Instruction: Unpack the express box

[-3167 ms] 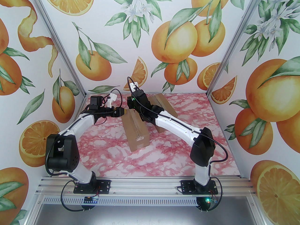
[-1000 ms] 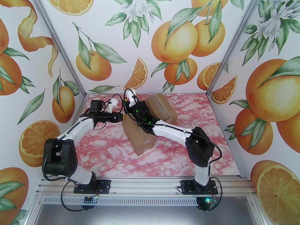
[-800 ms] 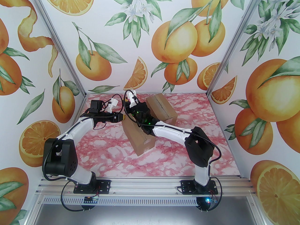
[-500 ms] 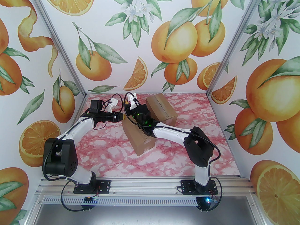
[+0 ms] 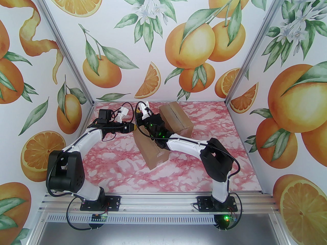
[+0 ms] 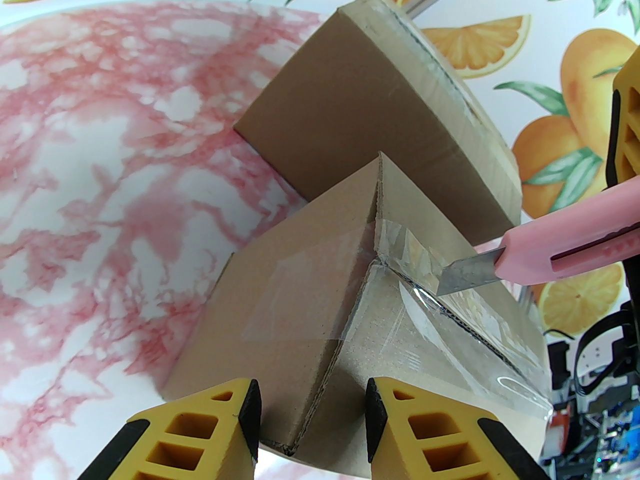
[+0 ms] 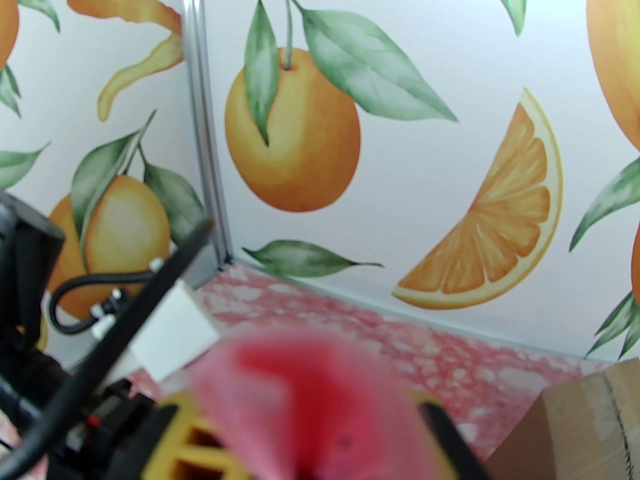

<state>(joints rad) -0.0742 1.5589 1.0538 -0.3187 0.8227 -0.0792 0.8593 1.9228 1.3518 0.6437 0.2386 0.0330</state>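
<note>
The express box (image 6: 300, 268) lies on the table (image 6: 75, 168), its taped seam (image 6: 465, 318) running lengthwise away from the left gripper (image 6: 311, 408), whose jaws stand apart astride the box's end corner; the right gripper (image 7: 310, 418), clamped on the pink utility knife (image 6: 565, 253), holds the blade tip (image 6: 442, 290) at that end of the seam.

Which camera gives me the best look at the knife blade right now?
Left wrist. It shows the blade sharp and whole, its tip at the taped seam of the near box. The right wrist view gives the knife as a pink blur. In the top view the blade is too small to tell.
</note>
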